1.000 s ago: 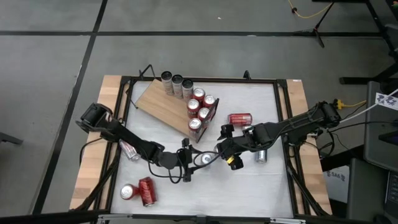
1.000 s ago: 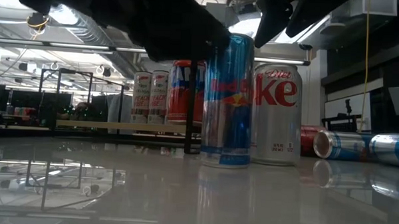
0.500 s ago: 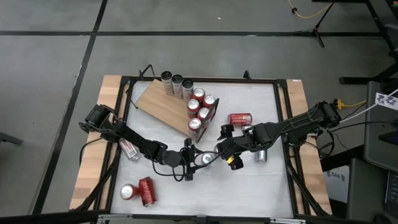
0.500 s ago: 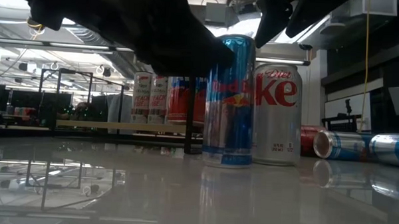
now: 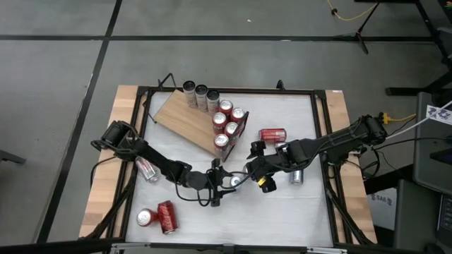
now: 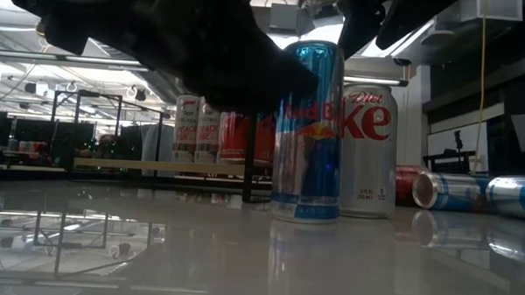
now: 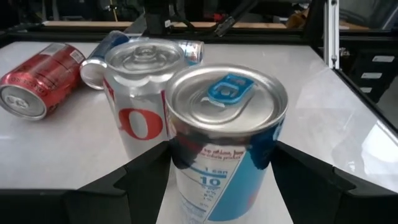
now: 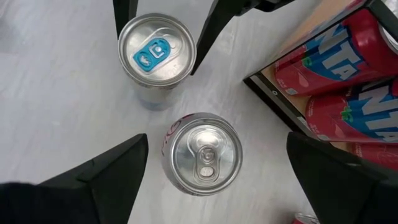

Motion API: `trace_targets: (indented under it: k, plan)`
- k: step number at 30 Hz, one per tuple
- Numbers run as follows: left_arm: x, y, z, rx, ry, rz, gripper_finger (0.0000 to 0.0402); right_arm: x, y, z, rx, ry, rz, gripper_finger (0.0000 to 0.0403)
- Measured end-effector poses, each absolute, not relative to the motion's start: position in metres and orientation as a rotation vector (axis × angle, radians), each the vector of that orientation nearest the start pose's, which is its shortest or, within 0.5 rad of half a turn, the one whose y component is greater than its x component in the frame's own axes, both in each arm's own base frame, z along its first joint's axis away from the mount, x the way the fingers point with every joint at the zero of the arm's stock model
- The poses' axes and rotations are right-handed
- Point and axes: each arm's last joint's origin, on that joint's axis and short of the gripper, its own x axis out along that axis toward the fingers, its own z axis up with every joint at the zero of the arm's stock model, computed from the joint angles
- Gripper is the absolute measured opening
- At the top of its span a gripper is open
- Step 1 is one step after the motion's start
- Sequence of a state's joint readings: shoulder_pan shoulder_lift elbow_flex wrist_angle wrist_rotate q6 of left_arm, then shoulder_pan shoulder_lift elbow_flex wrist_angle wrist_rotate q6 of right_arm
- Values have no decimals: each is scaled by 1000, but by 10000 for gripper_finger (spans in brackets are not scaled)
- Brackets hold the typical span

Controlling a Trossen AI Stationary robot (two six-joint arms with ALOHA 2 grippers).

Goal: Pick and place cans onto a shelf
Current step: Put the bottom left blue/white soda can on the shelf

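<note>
A slim blue-and-silver can (image 7: 227,137) stands upright on the white table, close beside a silver Diet Coke can (image 7: 140,106). My left gripper (image 7: 221,146) is part open around the blue-and-silver can (image 5: 235,180). My right gripper (image 8: 216,135) is open and hovers above the silver can (image 8: 202,154), pointing down, a finger on either side and touching nothing. The wooden shelf (image 5: 180,116) lies at the far left of the table. It carries several red cans (image 5: 227,125) by its black frame and three more cans (image 5: 201,94) at its far edge. My left gripper has the blue-and-silver can's side wall (image 7: 183,158) between its two fingers, a little below the rim. The fingers lie level and come from the table's left side. The can stands upright with its base (image 6: 304,215) on the table.
Loose cans lie on the table: a red one (image 5: 272,134) at the far right, a silver one (image 5: 295,175) beyond the right gripper, one (image 5: 147,169) under the left arm, and two (image 5: 159,216) at the near left. The silver can stands right beside the blue-and-silver one.
My left gripper has gone down about the blue-and-silver can. The can has slid a little along the table toward the silver can and stays upright. My right gripper has kept still.
</note>
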State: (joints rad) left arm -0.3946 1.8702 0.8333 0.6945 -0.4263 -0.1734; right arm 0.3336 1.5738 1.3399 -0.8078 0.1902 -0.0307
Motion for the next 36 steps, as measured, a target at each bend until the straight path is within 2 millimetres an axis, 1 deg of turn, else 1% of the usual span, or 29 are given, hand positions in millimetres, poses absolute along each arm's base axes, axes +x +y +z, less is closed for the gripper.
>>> trace_targets:
  k: [10, 18, 20, 31, 36]
  plan:
    - [340, -128, 144, -37, 305, 61, 262, 306, 100, 286, -298, 1006, 145, 372]
    - [340, -128, 144, -37, 303, 64, 216, 306, 100, 286, -298, 1006, 145, 372]
    - [340, -128, 144, -38, 303, 64, 209, 306, 100, 286, -298, 1006, 146, 372]
    - [340, -128, 147, -46, 283, 67, 209, 306, 100, 286, -298, 1006, 146, 372]
    - [339, -127, 159, -65, 246, 88, 209, 306, 100, 286, -298, 1006, 146, 372]
